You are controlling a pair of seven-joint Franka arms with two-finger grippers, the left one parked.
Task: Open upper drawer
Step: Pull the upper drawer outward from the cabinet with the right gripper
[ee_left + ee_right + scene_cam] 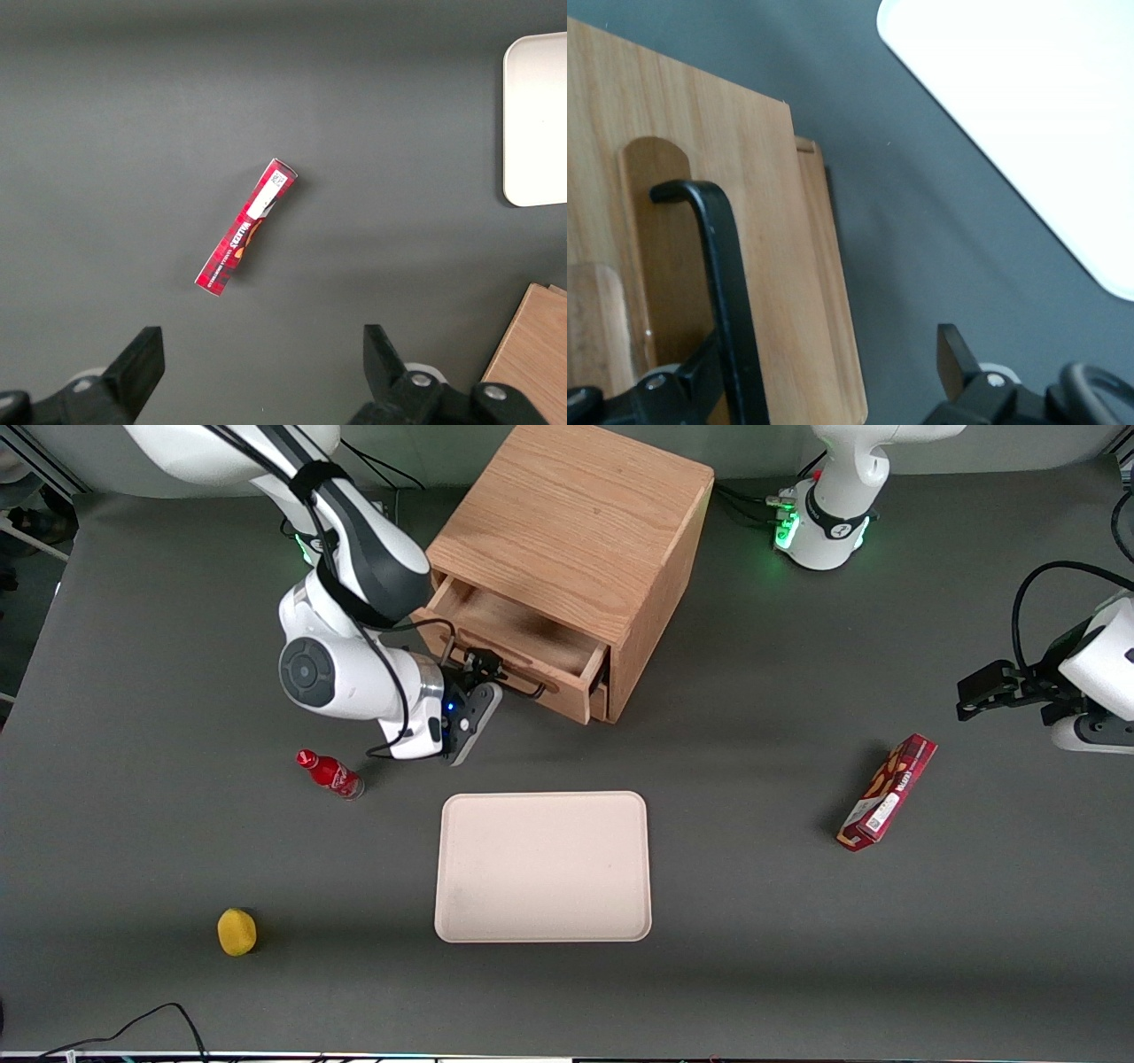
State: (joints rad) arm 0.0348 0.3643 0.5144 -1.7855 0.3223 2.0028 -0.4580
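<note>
Upper drawer (518, 642) is sitting pulled partway out of the wooden cabinet (576, 522), its inside showing empty, front panel facing the working arm's end and the tray. Its black bar handle (726, 292) is running across the drawer front, standing proud of the wood. My gripper (483, 677) is sitting right at that handle in front of the drawer. My fingers are standing spread: one finger (687, 381) is touching the bar, the other (957, 359) hanging apart over bare table, so I'm not pinching anything. I'm judging the drawer as only partly open, pull far from finished.

Outward: a beige tray (542, 866) is lying nearer the front camera, a small red bottle (330, 773) lying beside my wrist, a yellow lemon-like fruit (236, 932) nearer the camera, and a red snack box (888, 792) toward the parked arm's end.
</note>
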